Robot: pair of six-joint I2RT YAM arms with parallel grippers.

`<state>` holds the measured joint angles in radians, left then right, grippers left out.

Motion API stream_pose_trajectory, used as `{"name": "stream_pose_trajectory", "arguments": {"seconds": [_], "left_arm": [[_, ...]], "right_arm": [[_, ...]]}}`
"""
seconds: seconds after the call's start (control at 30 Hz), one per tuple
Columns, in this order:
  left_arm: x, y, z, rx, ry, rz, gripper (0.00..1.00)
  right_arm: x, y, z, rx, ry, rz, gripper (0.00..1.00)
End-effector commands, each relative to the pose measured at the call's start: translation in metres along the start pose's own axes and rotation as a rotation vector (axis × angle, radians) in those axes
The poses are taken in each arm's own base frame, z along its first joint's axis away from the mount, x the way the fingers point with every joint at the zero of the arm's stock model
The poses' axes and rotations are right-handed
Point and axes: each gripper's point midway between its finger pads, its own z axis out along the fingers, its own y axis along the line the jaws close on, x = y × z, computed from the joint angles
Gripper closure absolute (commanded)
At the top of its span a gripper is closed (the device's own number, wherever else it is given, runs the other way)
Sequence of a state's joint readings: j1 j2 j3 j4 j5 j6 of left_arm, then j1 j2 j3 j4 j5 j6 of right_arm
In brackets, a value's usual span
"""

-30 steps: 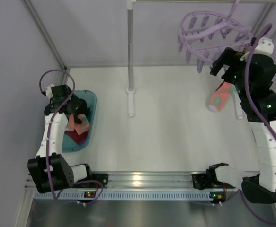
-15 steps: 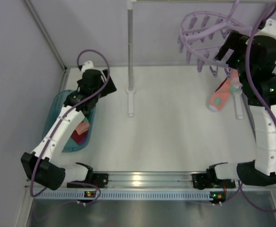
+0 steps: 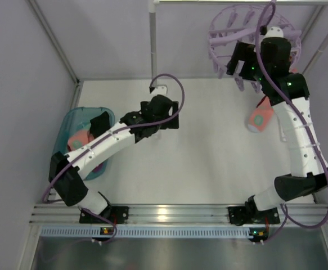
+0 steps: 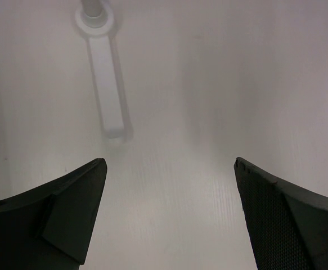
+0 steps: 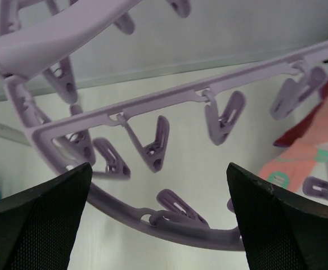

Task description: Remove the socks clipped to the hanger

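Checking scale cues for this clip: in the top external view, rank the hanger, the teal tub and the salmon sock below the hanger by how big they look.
1. hanger, though it hangs nearer the camera.
2. teal tub, partly covered by the left arm.
3. salmon sock, clearly smallest.

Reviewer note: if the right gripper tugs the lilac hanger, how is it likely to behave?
It will probably swing or tilt, since the hanger hangs from above rather than resting on anything. Its thin plastic bars look light, so it should give little resistance. The pink sock lies on the table below, not clipped to any peg.
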<state>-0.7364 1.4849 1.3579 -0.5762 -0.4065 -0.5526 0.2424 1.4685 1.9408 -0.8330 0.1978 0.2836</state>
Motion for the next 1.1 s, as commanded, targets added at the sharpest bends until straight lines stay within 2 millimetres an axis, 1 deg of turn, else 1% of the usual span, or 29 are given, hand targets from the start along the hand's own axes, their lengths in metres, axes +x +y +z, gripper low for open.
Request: {"name": "stream_pose_trajectory", "arguments": {"seconds": [0.0, 0.03, 0.07, 0.1, 0.13, 0.17, 0.2, 0.23, 0.27, 0.43, 0.47, 0.53, 0.57, 0.63, 0.67, 0.7, 0.73, 0.77, 0.8, 0.83, 0.87, 0.9, 0.93, 0.97, 1.03, 1.07], "left_arm": [[-0.015, -0.043, -0.006, 0.051, -0.083, 0.062, 0.02], [-0.014, -0.058, -0.011, 0.073, -0.093, 0.100, 0.02], [-0.012, -0.063, -0.010, 0.065, -0.098, 0.121, 0.02], [-0.005, -0.070, -0.006, 0.065, -0.089, 0.145, 0.02], [-0.002, -0.075, -0.006, 0.071, -0.087, 0.159, 0.02], [0.004, -0.085, -0.005, 0.085, -0.078, 0.175, 0.02], [0.006, -0.089, -0.004, 0.092, -0.075, 0.183, 0.02], [0.011, -0.094, -0.003, 0.100, -0.067, 0.194, 0.02], [0.014, -0.098, -0.001, 0.102, -0.062, 0.203, 0.02], [0.024, -0.112, 0.002, 0.117, -0.079, 0.267, 0.02], [0.023, -0.116, 0.004, 0.123, -0.090, 0.268, 0.02], [0.025, -0.120, 0.005, 0.134, -0.094, 0.273, 0.02], [0.026, -0.124, 0.006, 0.141, -0.095, 0.272, 0.02], [0.028, -0.128, 0.006, 0.151, -0.092, 0.270, 0.02], [0.030, -0.129, 0.007, 0.152, -0.089, 0.273, 0.02], [0.030, -0.130, 0.007, 0.156, -0.089, 0.273, 0.02], [0.031, -0.132, 0.007, 0.159, -0.088, 0.279, 0.02], [0.032, -0.132, 0.007, 0.162, -0.085, 0.283, 0.02], [0.033, -0.133, 0.006, 0.162, -0.086, 0.285, 0.02], [0.033, -0.133, 0.005, 0.164, -0.086, 0.288, 0.02], [0.034, -0.134, 0.005, 0.167, -0.085, 0.289, 0.02], [0.034, -0.133, 0.004, 0.167, -0.085, 0.289, 0.02], [0.033, -0.134, 0.003, 0.171, -0.085, 0.286, 0.02], [0.034, -0.135, 0.003, 0.178, -0.082, 0.286, 0.02], [0.034, -0.137, 0.000, 0.189, -0.080, 0.283, 0.02], [0.035, -0.138, 0.000, 0.191, -0.078, 0.285, 0.02]], "right_arm": [[0.004, 0.078, 0.003, -0.274, 0.029, -0.026, 0.00], [0.003, 0.090, 0.006, -0.304, 0.033, -0.025, 0.00], [0.005, 0.103, 0.004, -0.353, 0.044, -0.026, 0.01], [0.004, 0.111, 0.002, -0.377, 0.046, -0.022, 0.01], [0.001, 0.122, -0.003, -0.409, 0.034, -0.011, 0.00], [0.000, 0.130, -0.005, -0.440, 0.034, -0.007, 0.01], [-0.003, 0.134, -0.008, -0.455, 0.028, -0.001, 0.00], [-0.009, 0.136, -0.012, -0.467, 0.013, 0.002, 0.01], [-0.012, 0.134, -0.013, -0.458, 0.005, 0.002, 0.01], [-0.030, 0.120, -0.030, -0.406, -0.058, -0.013, 0.01], [-0.039, 0.113, -0.039, -0.386, -0.090, -0.009, 0.01], [-0.044, 0.107, -0.046, -0.367, -0.112, -0.013, 0.01], [-0.050, 0.101, -0.054, -0.348, -0.137, -0.009, 0.01], [-0.054, 0.094, -0.059, -0.319, -0.156, -0.014, 0.01], [-0.061, 0.082, -0.067, -0.274, -0.186, -0.002, 0.01], [-0.060, 0.075, -0.068, -0.240, -0.185, -0.002, 0.01], [-0.064, 0.065, -0.077, -0.205, -0.205, 0.004, 0.01], [-0.066, 0.049, -0.079, -0.126, -0.223, 0.013, 0.00], [-0.064, 0.039, -0.082, -0.085, -0.226, 0.015, 0.01], [-0.062, 0.021, -0.090, -0.008, -0.244, 0.028, 0.01], [-0.059, 0.011, -0.091, 0.027, -0.248, 0.035, 0.01], [-0.047, 0.002, -0.089, 0.062, -0.222, 0.045, 0.00], [-0.045, -0.007, -0.094, 0.085, -0.223, 0.059, 0.00], [-0.044, -0.019, -0.093, 0.117, -0.217, 0.071, 0.01], [-0.033, -0.027, -0.089, 0.127, -0.181, 0.080, 0.01], [-0.031, -0.036, -0.086, 0.151, -0.172, 0.083, 0.00]]}}
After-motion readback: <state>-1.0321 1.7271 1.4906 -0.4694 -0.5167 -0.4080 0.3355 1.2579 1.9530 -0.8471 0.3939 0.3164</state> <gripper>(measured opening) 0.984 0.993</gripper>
